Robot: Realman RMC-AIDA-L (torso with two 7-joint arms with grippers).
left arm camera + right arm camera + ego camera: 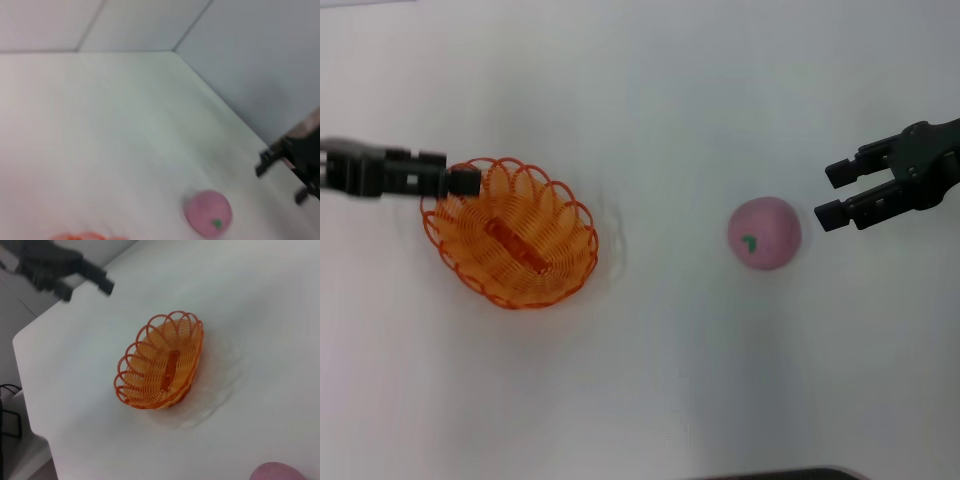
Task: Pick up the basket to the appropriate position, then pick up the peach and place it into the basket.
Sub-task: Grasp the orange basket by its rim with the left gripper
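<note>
The white surface (650, 400) carries everything here, and the two task things lie well apart on it.

The basket (510, 235) sits on the robot's left side, upright, its oval body angled across the surface, with nothing inside it. It looks light and springy: open loops of wire that would flex a little under a pinch and offer no flat wall. The scalloped rim is the sensible place to take hold, one finger inside a loop and one outside, since a loop gives a natural stop against slipping. Lifted by one edge it will likely tip, so a slow raise seems wise.

The left tool (465, 181) is over the basket's rim at its far left end. In the right wrist view it seems to hang above and apart from the rim rather than on it, and I cannot tell whether its fingers are spread or pressed together.

The right tool (832, 193) hovers just beside the peach, its two fingers spread and holding nothing.

The peach (764, 232) rests on the robot's right side, leaf mark showing. Round and smooth, it could roll or squirt out of a shallow pinch; gripping across its widest part, centred, seems safest.
</note>
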